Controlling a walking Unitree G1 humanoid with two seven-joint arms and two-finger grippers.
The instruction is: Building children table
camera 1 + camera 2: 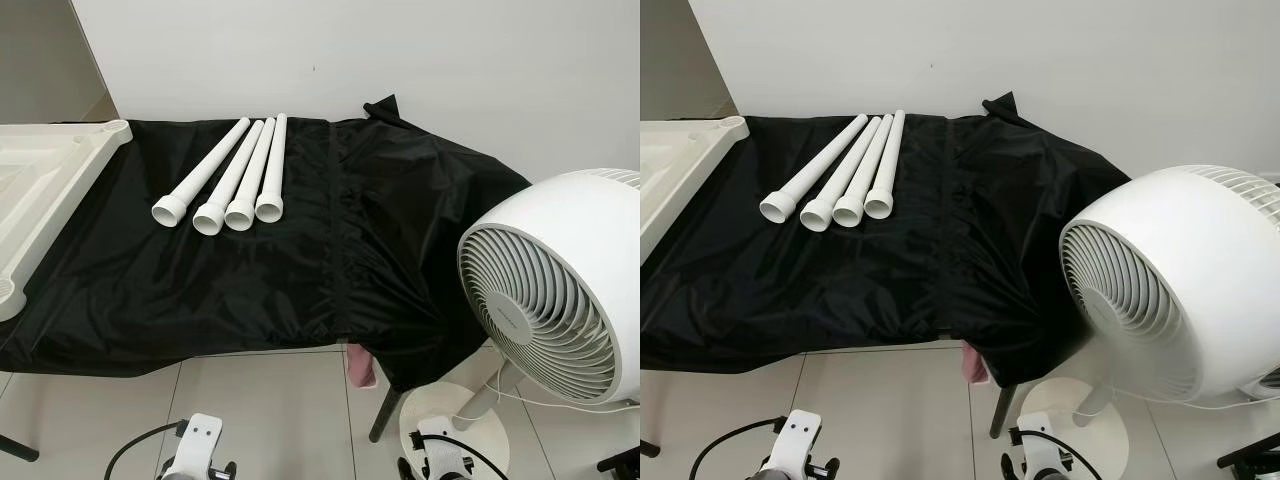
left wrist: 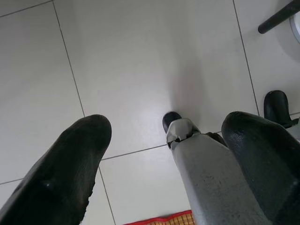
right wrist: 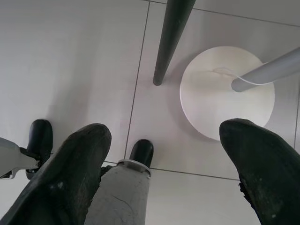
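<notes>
White plastic is all I am seeing of the children's table so far: four table legs [image 1: 232, 175] are lying side by side, touching or nearly so, on the black cloth [image 1: 330, 260] covering the counter, their flared ends pointing toward me. The cream tabletop [image 1: 40, 190] is resting at the counter's left end, apparently upside down with its ribbed underside and a corner socket showing, well apart from the legs. I am judging that nothing is assembled yet; no leg is sitting in a socket, so all four fittings are remaining. My left end effector [image 2: 159, 164] is hanging low over the tiled floor [image 2: 140, 70] with its fingers [image 2: 70, 173] spread wide and holding nothing. My right end effector [image 3: 161, 168] is hanging the same way, wide and empty, above the round base of a fan [image 1: 560, 290] that is standing just beside the counter's right corner. I am expecting the first job to be reaching up for a leg, minding that fan on the right.
</notes>
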